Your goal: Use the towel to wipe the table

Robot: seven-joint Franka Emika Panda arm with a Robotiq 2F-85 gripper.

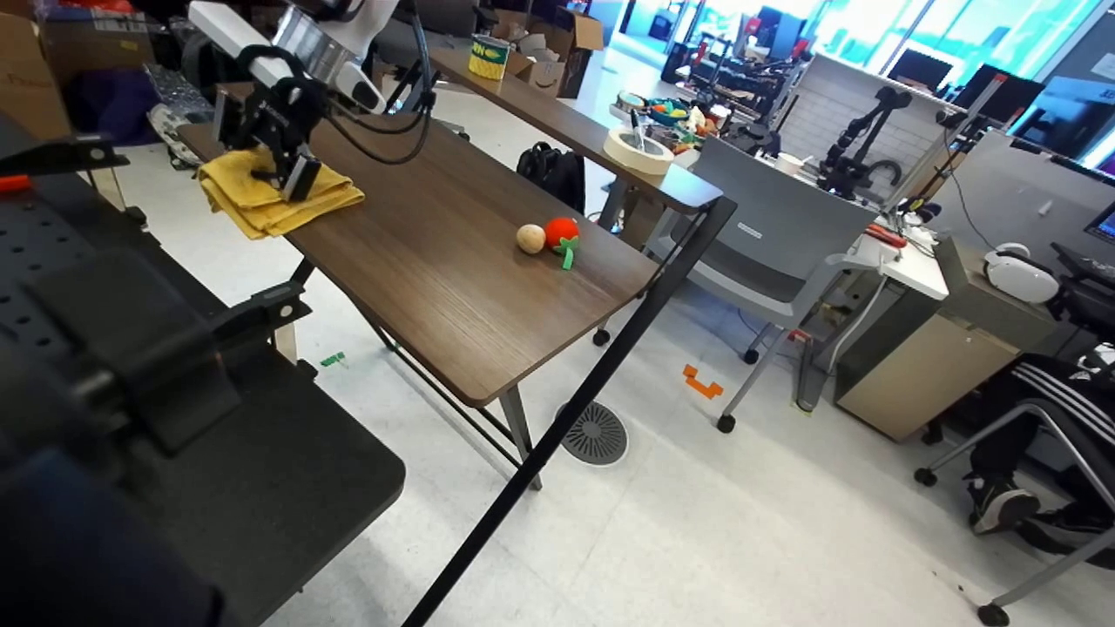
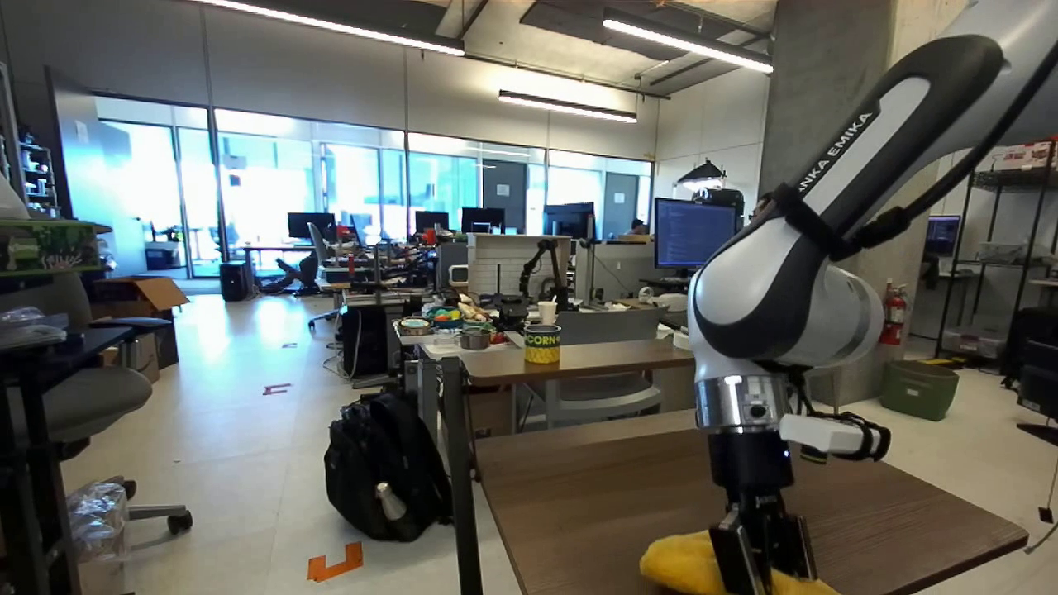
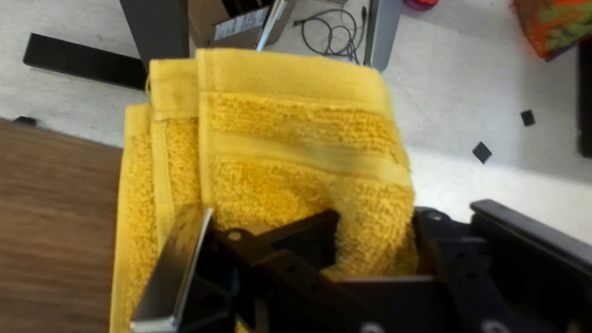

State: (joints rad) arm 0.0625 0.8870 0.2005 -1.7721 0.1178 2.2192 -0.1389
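Directly below me, here's the towel [image 3: 277, 194], mustard-yellow, folded in layers, lying partly on the table [image 1: 435, 261] and partly out past its edge! My gripper [image 2: 775, 578] is right down at it, jaws partly open, closing, yellow folds showing between them; whether they touch, I can't tell. Along the brown wood grain, toward the opposite end, sit a tan ball [image 1: 530, 239] and a red round thing [image 1: 560, 231] with a green top, side by side. Past the long edge runs a narrow raised shelf [image 1: 549, 113], bearing a can [image 2: 542, 347] marked CORN and a pale roll of tape [image 1: 636, 163]. Farther back, a grey chair [image 1: 766, 209]!
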